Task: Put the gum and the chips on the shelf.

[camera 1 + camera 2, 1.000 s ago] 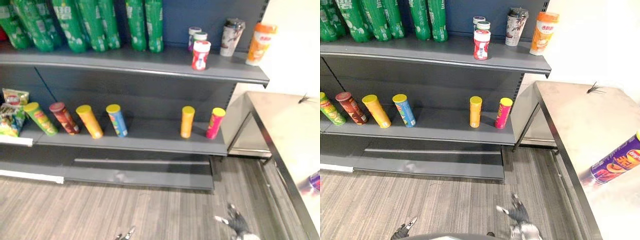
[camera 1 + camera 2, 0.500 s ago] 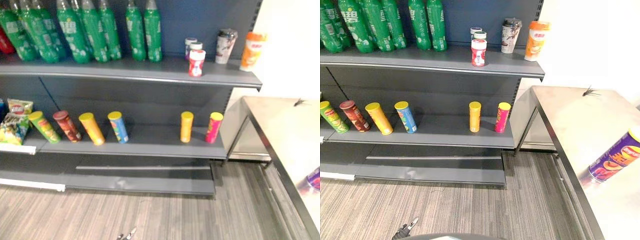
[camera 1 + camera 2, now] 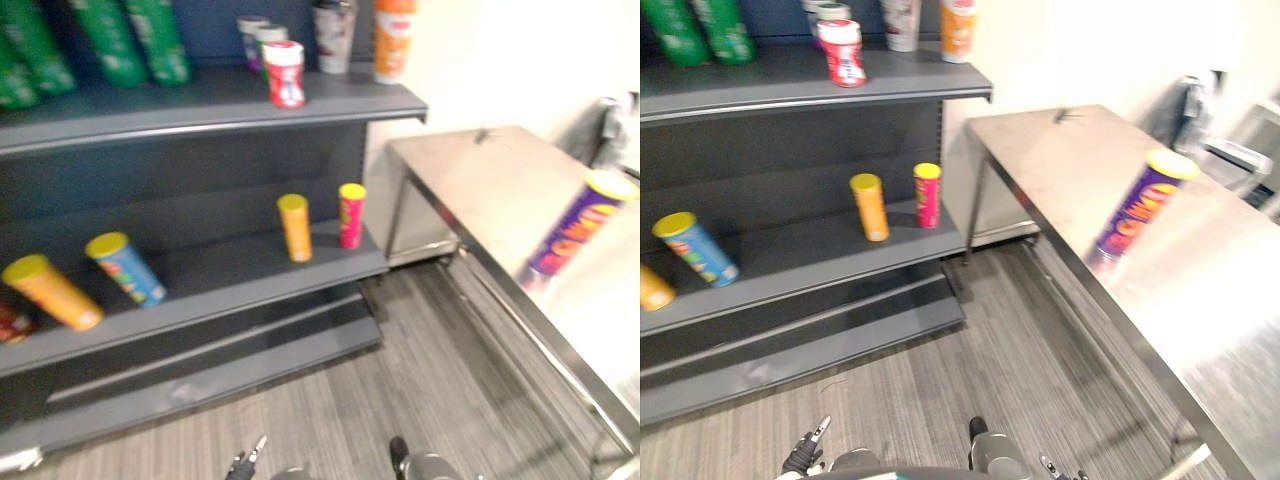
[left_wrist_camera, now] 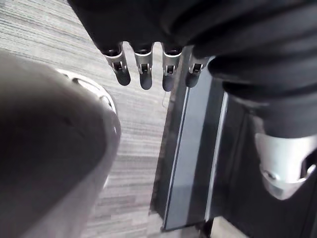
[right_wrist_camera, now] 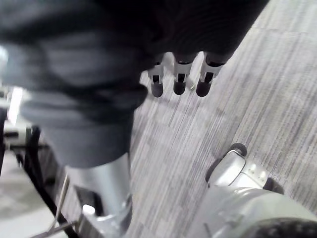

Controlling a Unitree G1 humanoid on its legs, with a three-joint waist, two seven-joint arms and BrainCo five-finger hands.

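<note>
Purple chips can [image 3: 572, 228] standing on steel table [image 3: 470, 178], left hand [image 4: 143, 67] and right hand [image 5: 179, 79] slack-fingered

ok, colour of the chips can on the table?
Purple chips can with yellow lid; best in right eye view.

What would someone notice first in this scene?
The tall purple chips can standing on the shiny steel table at the right stands out most. Next come the bright cans on the dark shelf: an orange can and a pink can side by side, with a red-and-white jar on the board above.
</note>
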